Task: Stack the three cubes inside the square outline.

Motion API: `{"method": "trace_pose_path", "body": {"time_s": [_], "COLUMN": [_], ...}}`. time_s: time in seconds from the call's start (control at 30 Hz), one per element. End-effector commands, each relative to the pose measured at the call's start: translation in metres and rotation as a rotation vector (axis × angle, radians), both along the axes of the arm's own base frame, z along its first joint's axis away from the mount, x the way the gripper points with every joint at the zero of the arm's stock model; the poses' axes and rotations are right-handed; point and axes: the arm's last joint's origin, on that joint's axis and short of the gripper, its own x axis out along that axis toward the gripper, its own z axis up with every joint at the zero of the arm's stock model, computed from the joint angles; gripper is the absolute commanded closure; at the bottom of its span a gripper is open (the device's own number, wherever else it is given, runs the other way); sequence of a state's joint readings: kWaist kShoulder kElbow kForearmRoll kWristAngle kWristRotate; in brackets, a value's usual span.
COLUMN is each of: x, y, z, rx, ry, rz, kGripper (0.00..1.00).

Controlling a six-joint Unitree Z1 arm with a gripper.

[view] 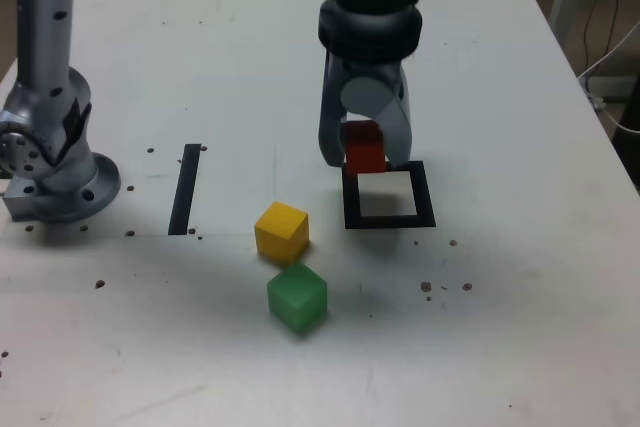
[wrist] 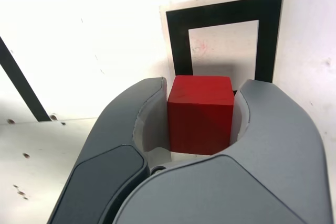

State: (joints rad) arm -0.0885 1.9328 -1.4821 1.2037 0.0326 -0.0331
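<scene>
White and matte, the table (view: 520, 327) carries small dark specks and a seam running across it in the exterior view. A silver metal post (view: 45, 97) with a round flanged base stands at that view's left. The arm (view: 372, 7), silver-grey with a ribbed black collar, points down near the middle. Its gripper (view: 364, 152) has smooth, curved grey jaws with paler inner faces, and they are clamped on the red cube (wrist: 200, 113), a matte block with crisp edges and slightly scuffed faces. The red cube hangs at the far edge of the outline (view: 390, 219), a thick black square frame with a pale centre, flat on the table. A straight black tape strip (view: 185, 187) lies toward the exterior view's left. The yellow cube (view: 281, 231) sits between strip and outline, with the green cube (view: 297, 297) just in front of it, both matte and sharp-cornered.
</scene>
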Motion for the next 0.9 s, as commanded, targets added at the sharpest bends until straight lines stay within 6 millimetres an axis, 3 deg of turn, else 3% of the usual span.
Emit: {"method": "trace_pose_path", "body": {"time_s": [0.0, 0.63, 0.87], "x": [0.005, 0.025, 0.030], "y": [-0.005, -0.018, -0.015], "z": [-0.004, -0.036, -0.044], "rx": [0.016, 0.071, 0.073], "ry": [0.000, 0.023, 0.040], "rz": [0.024, 0.009, 0.004], "kGripper": [0.71, 0.70, 0.57]}}
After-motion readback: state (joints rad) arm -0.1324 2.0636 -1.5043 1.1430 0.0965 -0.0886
